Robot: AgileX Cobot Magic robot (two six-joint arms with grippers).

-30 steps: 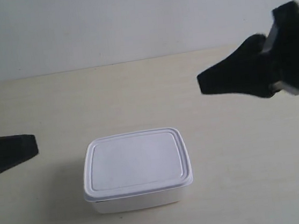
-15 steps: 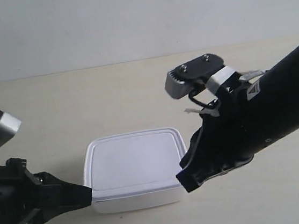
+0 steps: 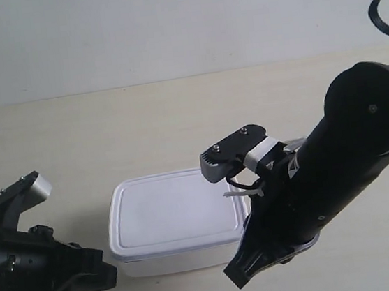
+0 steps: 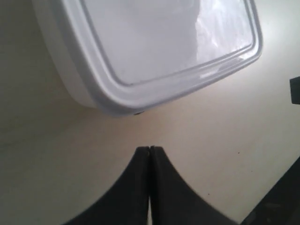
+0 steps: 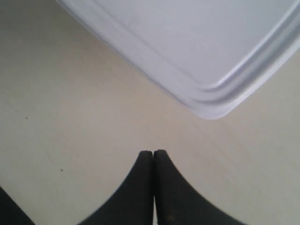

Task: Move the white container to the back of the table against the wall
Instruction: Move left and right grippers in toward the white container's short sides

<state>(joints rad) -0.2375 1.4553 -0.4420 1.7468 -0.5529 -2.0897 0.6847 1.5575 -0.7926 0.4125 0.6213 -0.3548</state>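
The white container point(image 3: 178, 221) rests lid-on on the beige table point(image 3: 143, 123), well short of the pale wall point(image 3: 167, 29). The arm at the exterior view's left has its gripper point(image 3: 107, 275) low by the box's front left corner. The other arm's gripper point(image 3: 238, 277) is low by the front right corner. In the left wrist view my gripper point(image 4: 149, 149) is shut and empty, a short gap from a rounded corner of the container point(image 4: 164, 42). In the right wrist view my gripper point(image 5: 153, 153) is likewise shut and empty, just off another corner of the container point(image 5: 197, 42).
Bare beige table point(image 5: 70, 117) with a few tiny dark specks lies around the box. A dark part of the other arm point(image 4: 295, 89) shows at the edge of the left wrist view. The table runs back to the wall behind the container.
Both arms have come down from the sides to the container's front corners, then drawn slightly nearer the front edge. The container has not moved.
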